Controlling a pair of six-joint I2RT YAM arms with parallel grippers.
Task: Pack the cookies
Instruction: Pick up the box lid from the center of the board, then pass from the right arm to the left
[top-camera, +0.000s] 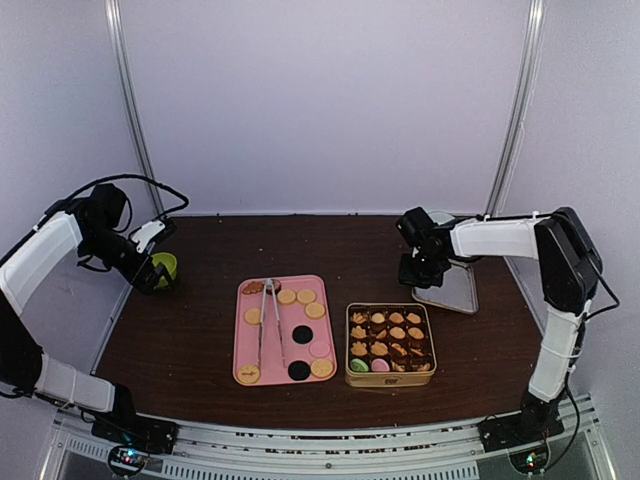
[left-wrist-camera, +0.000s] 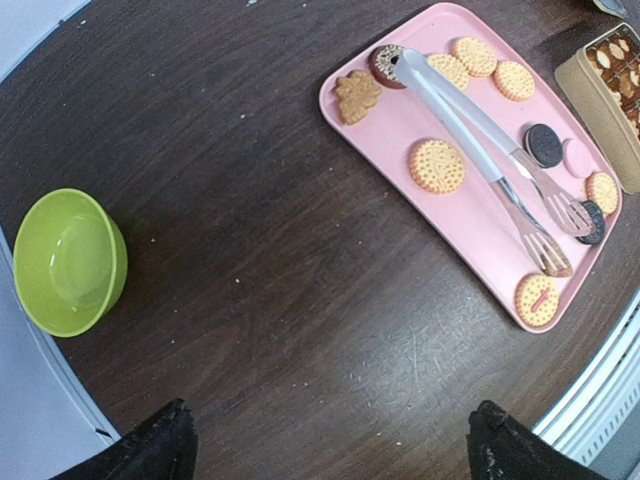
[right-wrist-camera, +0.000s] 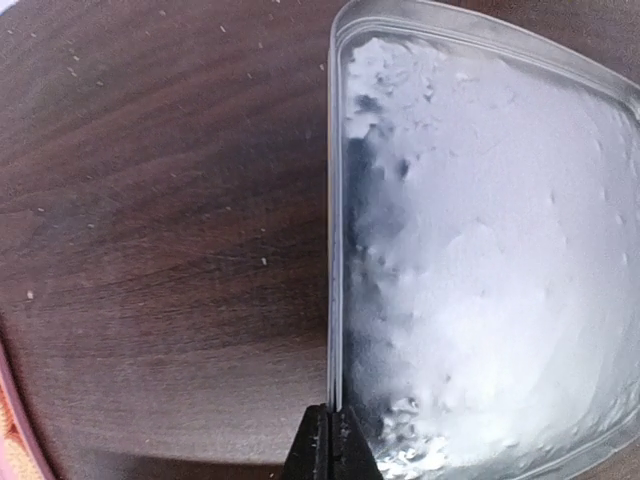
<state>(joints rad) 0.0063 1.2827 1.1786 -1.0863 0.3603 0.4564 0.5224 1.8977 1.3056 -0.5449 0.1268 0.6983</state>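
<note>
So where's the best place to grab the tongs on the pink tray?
Probably both arms of the tongs mid-length, from straight above, pinching across them: they lie flat along the pink tray, joined at the far end, with cookies close beside.

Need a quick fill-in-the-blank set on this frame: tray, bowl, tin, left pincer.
1. Loose cookies and metal tongs lie on the ___ tray.
2. The empty bowl is ___ in colour.
3. In the top view, the tin stands to the ___ of the tray.
4. The left pincer is ___.
Missing words: pink; green; right; open.
</note>
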